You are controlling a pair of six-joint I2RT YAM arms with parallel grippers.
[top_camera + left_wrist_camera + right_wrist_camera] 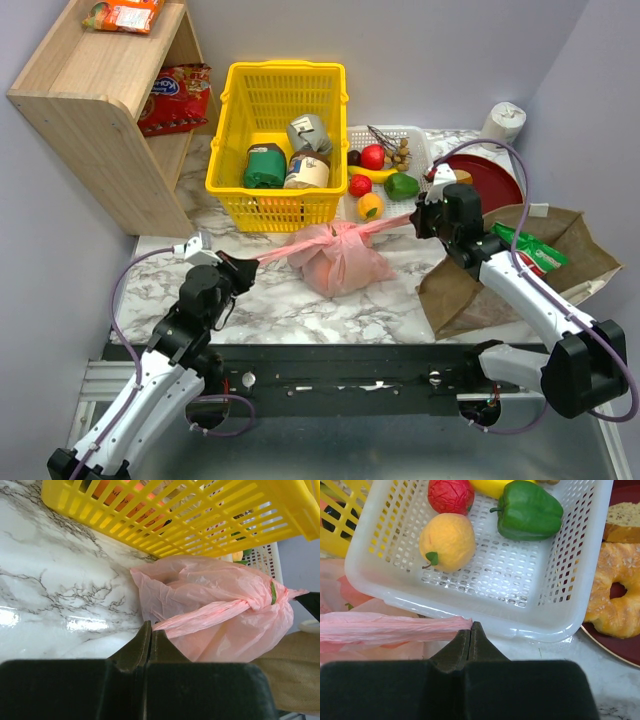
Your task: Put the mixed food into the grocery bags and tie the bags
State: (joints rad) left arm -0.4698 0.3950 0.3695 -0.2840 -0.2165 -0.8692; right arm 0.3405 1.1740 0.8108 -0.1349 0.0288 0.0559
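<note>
Contents of knotted pink bag [345,268] indistinct

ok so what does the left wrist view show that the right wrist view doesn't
Left wrist only: the knot on the pink bag and a corner of the paper bag.
Right wrist only: a clear view of the white tray holding a pepper, an orange fruit and a red fruit, and a plate with bread.
Both: the yellow basket, and a shut hand pinching a stretched handle of the bag, the left hand in one and the right hand in the other.
</note>
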